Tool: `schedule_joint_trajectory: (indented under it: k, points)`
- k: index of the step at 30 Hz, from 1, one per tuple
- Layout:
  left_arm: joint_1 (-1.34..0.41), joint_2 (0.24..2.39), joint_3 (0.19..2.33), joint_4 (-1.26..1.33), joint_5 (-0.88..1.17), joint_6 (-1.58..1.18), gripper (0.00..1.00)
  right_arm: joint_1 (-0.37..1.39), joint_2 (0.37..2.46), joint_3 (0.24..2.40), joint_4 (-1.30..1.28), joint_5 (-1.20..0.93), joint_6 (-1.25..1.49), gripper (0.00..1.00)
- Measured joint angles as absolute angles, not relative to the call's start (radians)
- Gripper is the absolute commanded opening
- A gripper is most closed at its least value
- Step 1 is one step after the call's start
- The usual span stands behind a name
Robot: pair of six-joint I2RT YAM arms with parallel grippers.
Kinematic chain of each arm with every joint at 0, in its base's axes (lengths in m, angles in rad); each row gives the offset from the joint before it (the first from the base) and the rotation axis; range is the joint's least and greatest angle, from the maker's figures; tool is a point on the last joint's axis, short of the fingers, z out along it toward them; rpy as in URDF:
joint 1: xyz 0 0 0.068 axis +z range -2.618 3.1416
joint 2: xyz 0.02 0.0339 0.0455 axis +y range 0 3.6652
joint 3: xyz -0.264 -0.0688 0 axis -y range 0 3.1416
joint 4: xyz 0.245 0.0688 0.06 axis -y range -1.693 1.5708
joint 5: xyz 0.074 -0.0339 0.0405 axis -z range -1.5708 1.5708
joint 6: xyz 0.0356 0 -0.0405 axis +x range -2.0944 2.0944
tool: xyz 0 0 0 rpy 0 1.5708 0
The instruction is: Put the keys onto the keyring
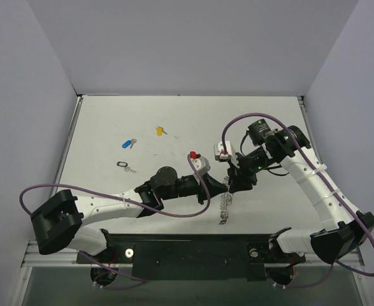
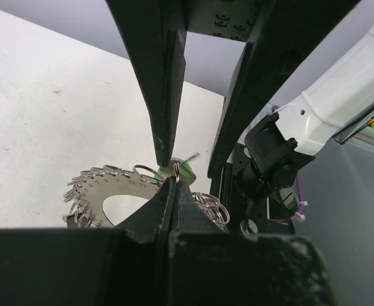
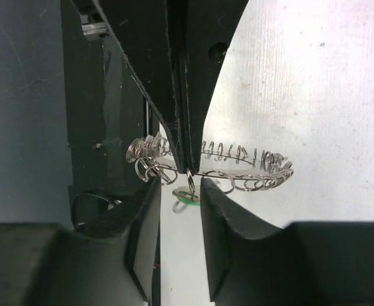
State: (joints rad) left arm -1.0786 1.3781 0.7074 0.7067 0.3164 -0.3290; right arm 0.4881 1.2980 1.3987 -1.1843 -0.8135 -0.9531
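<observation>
Silvery metal, the keyring (image 2: 104, 191) is hanging above the worktop (image 1: 174, 121), near centre. I am pinching one of its wire loops in the left pincer (image 2: 172, 185), pressed together. The green-headed key (image 3: 188, 196) is dangling between the slightly spread fingers of the right pincer (image 3: 181, 186). The blue-headed key (image 1: 129, 143), yellow-headed key (image 1: 159, 131) and black-headed key (image 1: 124, 165) are lying far left.

**Bright even table, black fingers up close**

The top view is bright and evenly lit from above; the table (image 1: 110, 121) is pale, with soft weak shadows. In both wrist views the fingers (image 2: 142, 220) near the lens are almost black, without detail. In the right wrist view the keyring (image 3: 263, 169) is sharp, with small glints on its loops.
</observation>
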Motion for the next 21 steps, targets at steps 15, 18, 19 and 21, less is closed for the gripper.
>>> schedule_joint_trajectory:
  k: [15, 18, 19, 21]
  points:
    - [-1.079, 1.354, 0.693, 0.682, 0.2, -0.548, 0.0, 0.392, 1.233, 1.391, -1.112, -0.949, -0.786, 0.42]
    - [-1.079, 1.341, 0.693, 0.653, 0.163, -0.596, 0.0, 0.392, 1.208, 1.359, -1.042, -0.916, -0.696, 0.44]
    - [-1.079, 1.336, 0.693, 0.646, 0.154, -0.607, 0.0, 0.392, 1.2, 1.348, -1.018, -0.902, -0.665, 0.44]
    - [-1.079, 1.324, 0.693, 0.637, 0.127, -0.636, 0.0, 0.392, 1.181, 1.316, -0.954, -0.873, -0.59, 0.45]
